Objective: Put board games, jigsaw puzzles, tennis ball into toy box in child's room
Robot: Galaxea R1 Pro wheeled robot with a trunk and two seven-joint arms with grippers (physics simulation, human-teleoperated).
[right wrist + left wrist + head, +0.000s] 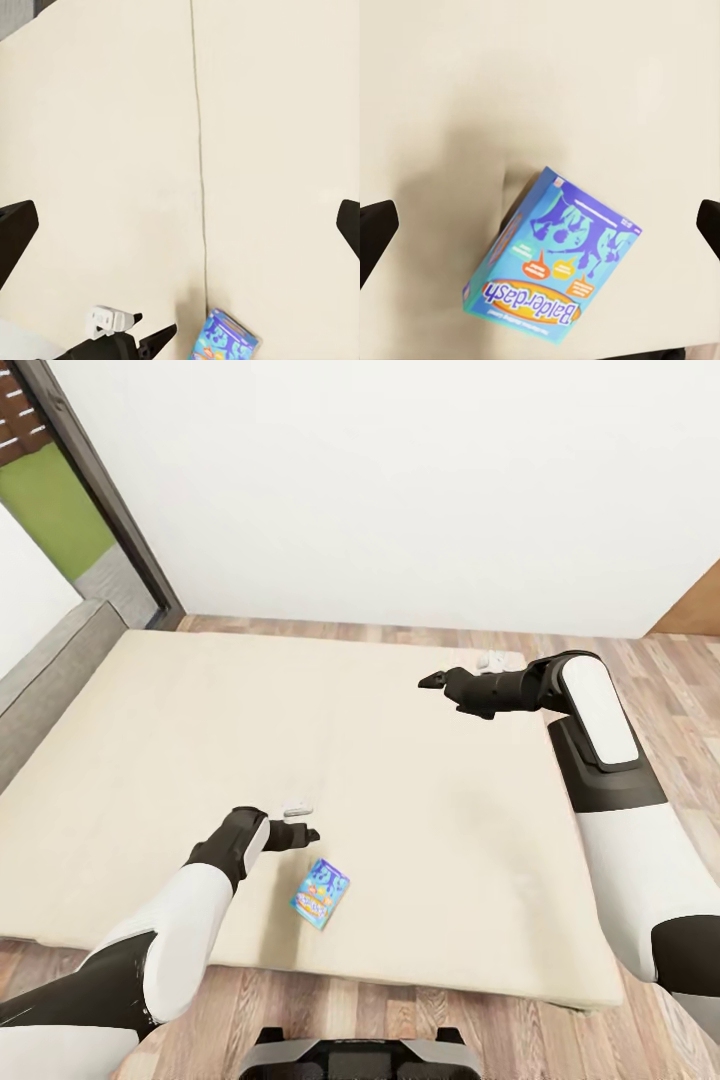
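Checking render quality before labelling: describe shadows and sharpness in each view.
Head view: even, flat light, faint shading on the bed. Left wrist view: soft shadow beside the board game, title legible. Right wrist view: the box's print is too small to read.

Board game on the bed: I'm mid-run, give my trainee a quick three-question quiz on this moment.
1. True or false: the left pincer is shut on the blue board game.
2. The board game lies on: A) the wooden floor B) the bed C) a table.
3. Fill in: in the left wrist view the box sits between the two open ____.

Key:
1. False; its fingers stand apart and the box lies free beside them.
2. B.
3. Fingers.
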